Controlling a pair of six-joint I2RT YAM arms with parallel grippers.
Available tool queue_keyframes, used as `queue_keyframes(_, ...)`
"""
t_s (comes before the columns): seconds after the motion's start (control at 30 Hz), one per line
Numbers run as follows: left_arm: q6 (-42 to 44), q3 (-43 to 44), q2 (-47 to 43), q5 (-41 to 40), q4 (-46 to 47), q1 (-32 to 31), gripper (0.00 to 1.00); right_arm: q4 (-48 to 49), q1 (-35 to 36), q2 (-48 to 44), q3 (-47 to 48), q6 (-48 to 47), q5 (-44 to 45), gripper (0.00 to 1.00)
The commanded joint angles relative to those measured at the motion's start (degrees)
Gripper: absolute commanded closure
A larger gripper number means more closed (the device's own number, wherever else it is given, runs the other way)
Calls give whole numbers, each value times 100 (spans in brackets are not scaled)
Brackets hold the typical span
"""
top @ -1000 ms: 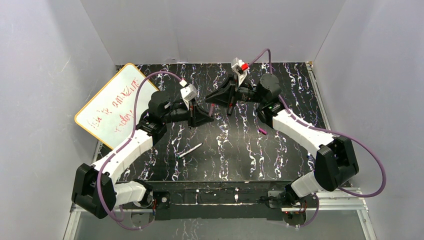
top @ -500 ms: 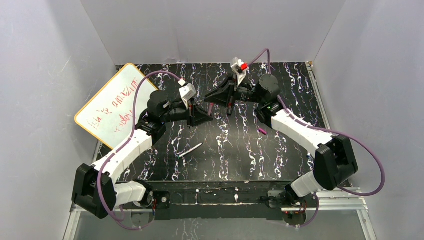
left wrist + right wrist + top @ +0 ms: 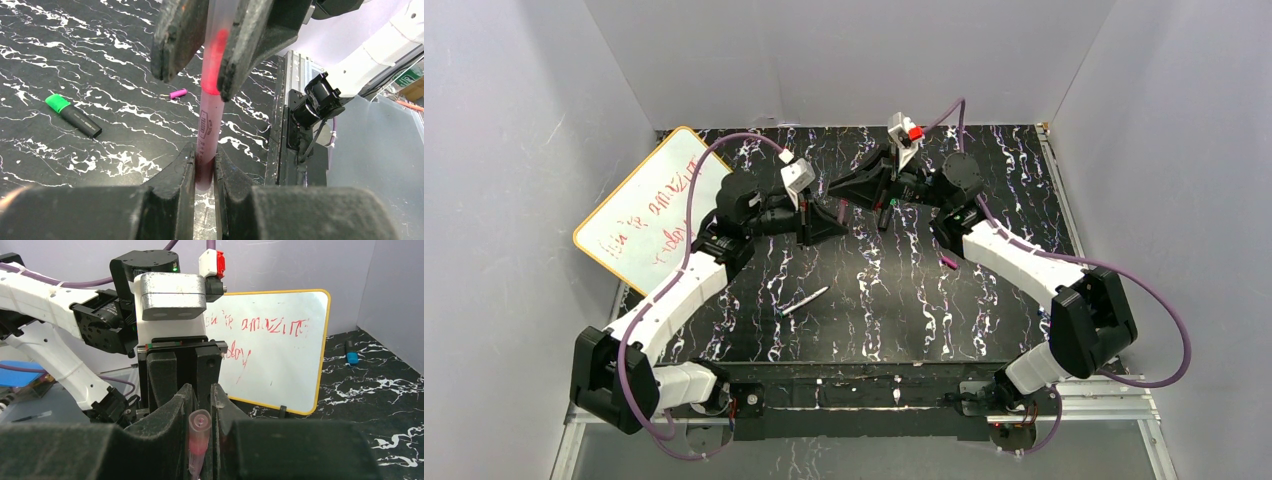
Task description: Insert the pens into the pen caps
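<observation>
Between L jaws, clenched tight: pale end of slim pink pen (image 3: 204,130), barrel w/ printed lettering. Straight ahead, tip to tip, R jaws pinched on a pale tube w/ red glow inside, prob. the pale pink cap (image 3: 216,55), w/ pen's far end inside its mouth by the look; depth of seating not clear. Long axis of pen along the line from L jaws to R jaws, all held off the bench (image 3: 100,60), toward its rear middle. L arm (image 3: 674,295) and R arm (image 3: 1024,262) equally close, both on it, so expect a straight push along that axis, no sideways drift. Further out on the bench: black marker w/ green end (image 3: 72,114), magenta cap (image 3: 177,93), white-grey pen (image 3: 804,300) nearer the front edge. Beyond, yellow-rimmed whiteboard (image 3: 280,345) by L wall.
</observation>
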Motion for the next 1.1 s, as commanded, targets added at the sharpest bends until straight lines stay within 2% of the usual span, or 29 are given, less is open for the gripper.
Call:
queue_keyframes(0.0, 1, 635, -158, -313, 590, 216, 100, -321, 312, 196, -359, 32, -623, 88)
queue_keyframes(0.53, -92, 1263, -26, -26, 781, 304, 100, 126, 529, 571, -758, 317, -721, 88)
queue_keyframes(1.07, 304, 1656, -95, -113, 374, 304, 100, 338, 651, 778, -998, 456, -781, 91)
